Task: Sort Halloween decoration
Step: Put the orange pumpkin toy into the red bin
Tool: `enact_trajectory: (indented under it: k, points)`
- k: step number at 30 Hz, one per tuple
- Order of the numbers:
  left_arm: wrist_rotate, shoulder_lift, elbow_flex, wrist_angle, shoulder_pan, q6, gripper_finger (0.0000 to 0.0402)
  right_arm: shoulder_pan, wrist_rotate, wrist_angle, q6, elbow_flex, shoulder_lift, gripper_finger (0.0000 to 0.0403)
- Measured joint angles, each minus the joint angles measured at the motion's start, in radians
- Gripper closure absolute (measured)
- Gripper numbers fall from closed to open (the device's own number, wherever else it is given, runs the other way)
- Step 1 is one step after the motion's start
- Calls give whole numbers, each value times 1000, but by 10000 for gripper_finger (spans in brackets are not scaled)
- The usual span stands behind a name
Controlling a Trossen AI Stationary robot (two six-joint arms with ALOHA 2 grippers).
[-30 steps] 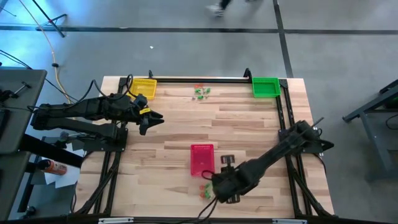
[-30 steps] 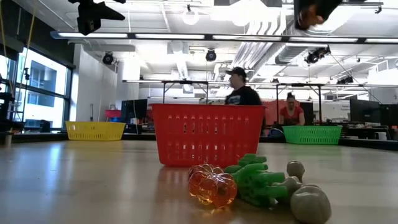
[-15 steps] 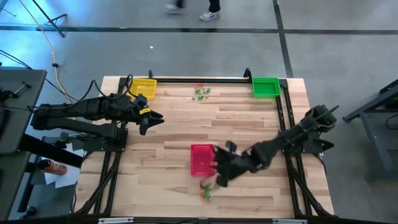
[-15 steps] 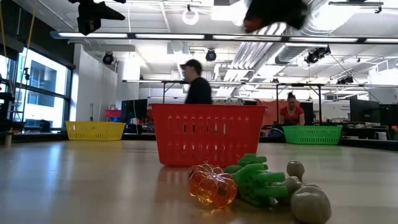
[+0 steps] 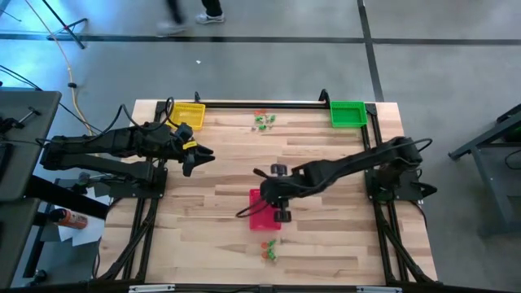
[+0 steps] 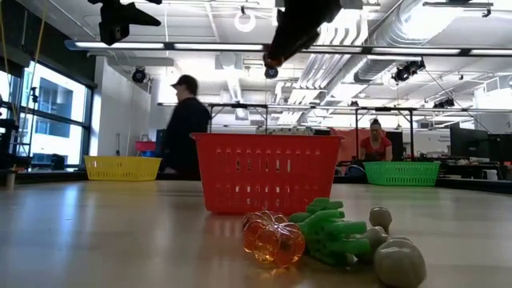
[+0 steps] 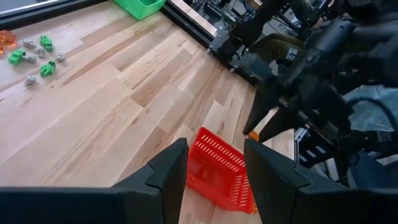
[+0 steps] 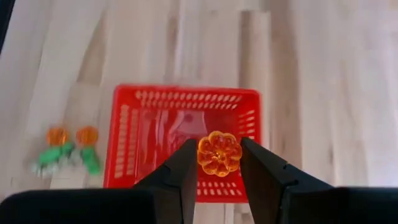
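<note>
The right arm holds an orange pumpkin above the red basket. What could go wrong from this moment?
1. The right gripper holds the orange pumpkin over the red basket, but near one wall. If released here, it may hit the rim and bounce onto the table.
2. The basket looks light. If the arm descends, it could push or tip it.
3. More trinkets lie close beside the basket; a shifted basket could scatter them.
</note>
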Motion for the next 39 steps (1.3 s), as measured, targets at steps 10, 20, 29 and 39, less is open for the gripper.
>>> enact_trajectory:
  k: [10,20,29,39]
  points:
    - [0,0,0,0,0,0,252,-14,-38,-83,-112,96,220,302]
    - [0,0,0,0,0,0,252,-62,-46,-123,-112,97,296,302]
    - [0,0,0,0,0,0,252,-75,-89,-130,-121,97,334,302]
    - [0,0,0,-1,0,6,252,-75,-89,-128,-151,97,351,302]
